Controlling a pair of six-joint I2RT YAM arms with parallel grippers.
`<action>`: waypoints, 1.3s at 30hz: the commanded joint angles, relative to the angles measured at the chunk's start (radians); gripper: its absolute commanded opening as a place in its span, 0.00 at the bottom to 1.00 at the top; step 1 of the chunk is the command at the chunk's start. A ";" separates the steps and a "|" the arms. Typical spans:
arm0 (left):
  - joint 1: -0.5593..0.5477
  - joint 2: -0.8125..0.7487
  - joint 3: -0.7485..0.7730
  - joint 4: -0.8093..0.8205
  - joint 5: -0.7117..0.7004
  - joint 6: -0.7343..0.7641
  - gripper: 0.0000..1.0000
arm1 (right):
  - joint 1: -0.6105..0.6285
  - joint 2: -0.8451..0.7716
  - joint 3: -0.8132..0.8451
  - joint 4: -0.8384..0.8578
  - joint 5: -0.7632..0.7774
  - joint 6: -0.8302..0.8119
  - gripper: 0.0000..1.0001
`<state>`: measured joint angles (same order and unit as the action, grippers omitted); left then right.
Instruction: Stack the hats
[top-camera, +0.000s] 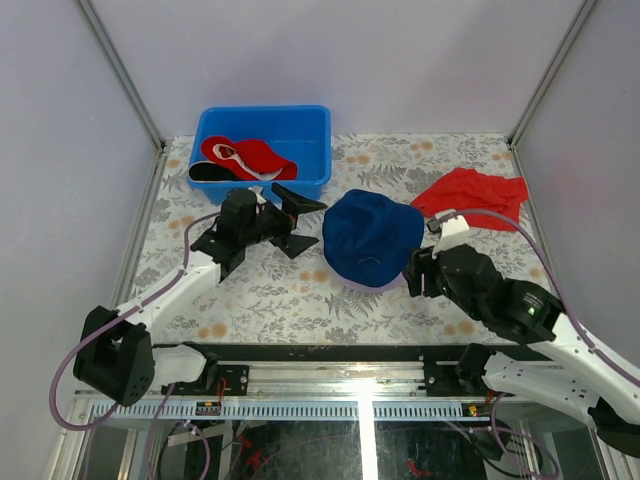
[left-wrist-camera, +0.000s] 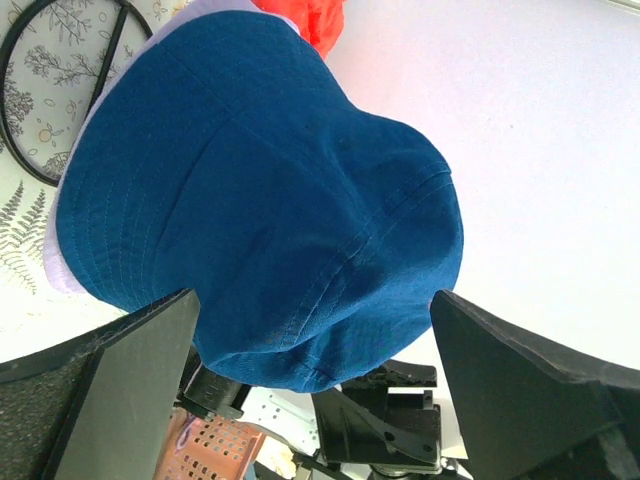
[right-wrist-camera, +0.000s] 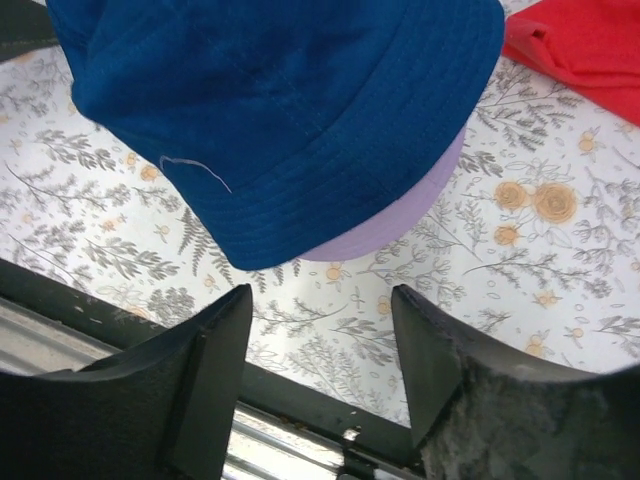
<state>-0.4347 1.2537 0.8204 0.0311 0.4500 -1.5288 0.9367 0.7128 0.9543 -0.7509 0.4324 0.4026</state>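
Note:
The navy blue hat (top-camera: 370, 238) lies crown up on the lavender hat (right-wrist-camera: 400, 215) at mid table; only the lavender brim shows under it. The red hat (top-camera: 255, 153) and a hat showing black lining with a pale rim (top-camera: 212, 172) lie in the blue bin (top-camera: 310, 125). My left gripper (top-camera: 305, 225) is open and empty just left of the navy hat, which fills the left wrist view (left-wrist-camera: 260, 190). My right gripper (top-camera: 415, 268) is open and empty at the stack's near right edge, its fingers (right-wrist-camera: 215, 340) apart above the tablecloth.
A flat red cloth (top-camera: 475, 195) lies at the right back of the table. A black wire stand (left-wrist-camera: 60, 100) shows behind the navy hat in the left wrist view. The black front rail (top-camera: 330, 352) runs along the near edge.

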 joint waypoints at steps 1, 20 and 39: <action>0.047 -0.017 0.038 0.023 0.030 0.076 1.00 | -0.008 0.087 0.093 0.059 0.021 0.153 0.67; 0.208 0.140 0.140 -0.068 0.195 0.396 1.00 | -0.835 0.254 0.206 0.312 -0.905 0.239 0.71; 0.220 0.166 0.082 -0.137 0.257 0.493 1.00 | -1.010 0.078 -0.310 0.698 -1.211 0.548 0.70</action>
<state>-0.2214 1.4048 0.9016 -0.1085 0.6682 -1.0668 -0.0685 0.8124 0.6724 -0.1604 -0.7265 0.8967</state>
